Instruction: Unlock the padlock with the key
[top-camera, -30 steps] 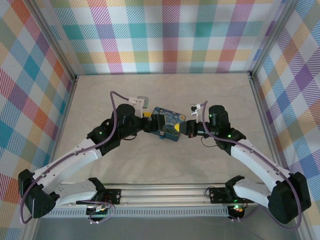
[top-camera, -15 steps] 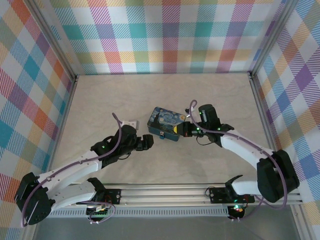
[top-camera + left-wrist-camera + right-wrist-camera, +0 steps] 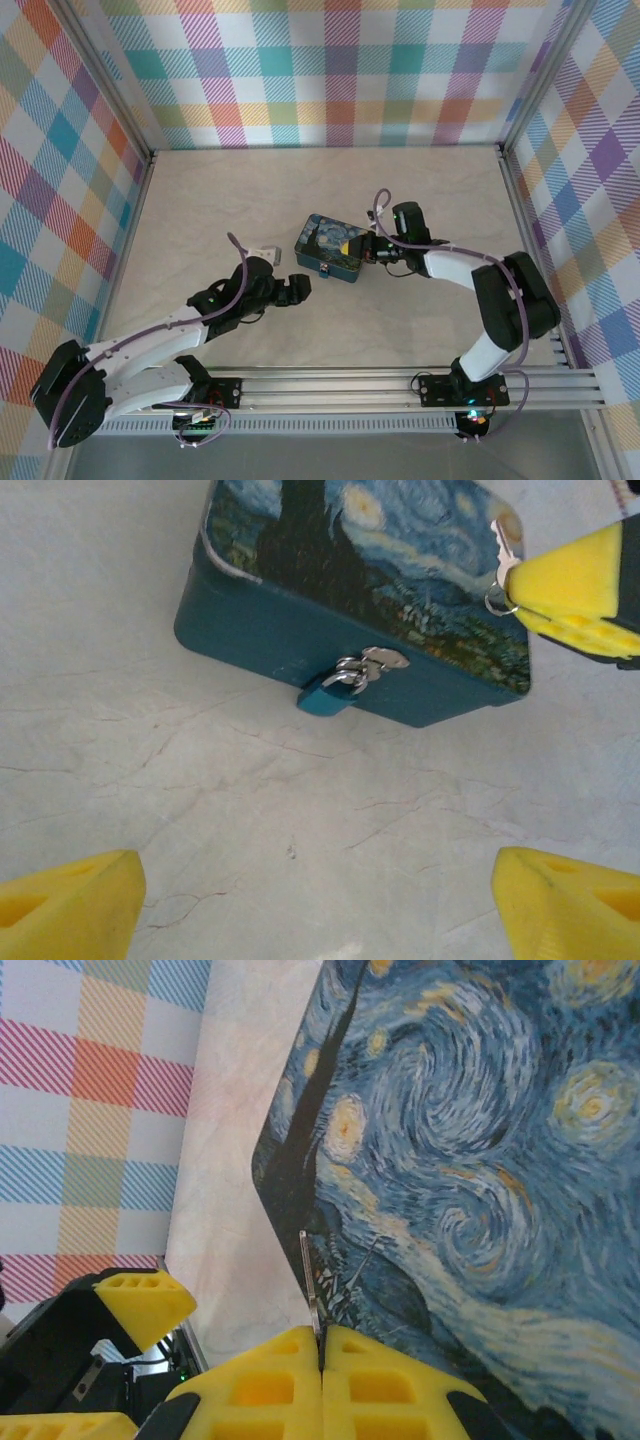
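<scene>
Marbled surface [image 3: 200, 200], plaid walls [image 3: 330, 70]: tin [image 3: 400, 540] w/ padlock [image 3: 326, 697] on front.
Key [image 3: 310, 1280] head hidden btw pinched right fingers [image 3: 270, 1390]; left fingers [image 3: 60, 900] wide, low, facing padlock.

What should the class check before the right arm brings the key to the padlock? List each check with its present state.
1. Grip on the key: ok; the right gripper is shut on it, blade protruding.
2. View of the padlock: ok; it hangs unobstructed at the front of the tin.
3. Keyhole direction: cannot tell.
4. Key lined up with padlock: not ok; it sits by the lid's edge, away from the padlock.
5. Bracing by the left gripper: not ok; it is open, apart from the tin.
</scene>
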{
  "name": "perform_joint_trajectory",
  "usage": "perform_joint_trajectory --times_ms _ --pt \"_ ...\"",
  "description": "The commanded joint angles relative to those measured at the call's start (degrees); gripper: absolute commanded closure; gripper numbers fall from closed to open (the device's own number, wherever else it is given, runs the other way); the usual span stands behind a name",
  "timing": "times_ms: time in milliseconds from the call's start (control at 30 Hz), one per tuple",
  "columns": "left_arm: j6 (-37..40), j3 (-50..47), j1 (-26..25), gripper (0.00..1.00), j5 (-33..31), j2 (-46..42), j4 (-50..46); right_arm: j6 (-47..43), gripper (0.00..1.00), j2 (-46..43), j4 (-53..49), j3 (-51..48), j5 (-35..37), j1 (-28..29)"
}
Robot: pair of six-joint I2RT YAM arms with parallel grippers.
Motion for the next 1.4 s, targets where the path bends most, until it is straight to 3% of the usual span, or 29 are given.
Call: perform_joint_trajectory --times_ms 0,233,600,800,933,1367 --pt "-0.98 -1.3 0.25 0.1 1.77 3.17 5.98 0.17 1.0 2.12 3.57 3.34 -2.88 0.04" --pt "-0.14 -2.13 0.46 0.01 -0.36 9.95 16.47 -2.18 1.0 5.05 -0.52 4.32 -0.14 -0.02" --pt "4.35 -0.76 2.29 0.01 7.66 23.02 28.8 -5.67 1.0 6.92 -9.99 4.63 3.61 0.05" --pt "4.85 0.45 2.66 0.08 9.88 28.11 32.41 -5.71 1.0 7.1 -10.13 4.3 3.7 0.06" --pt "5.56 1.74 2.84 0.2 9.79 30.81 32.93 -5.59 1.0 7.19 -9.76 4.23 3.31 0.16" --pt "8.13 5.61 2.85 0.33 9.02 35.82 33.74 -5.95 1.0 7.03 -9.58 4.23 2.88 0.1"
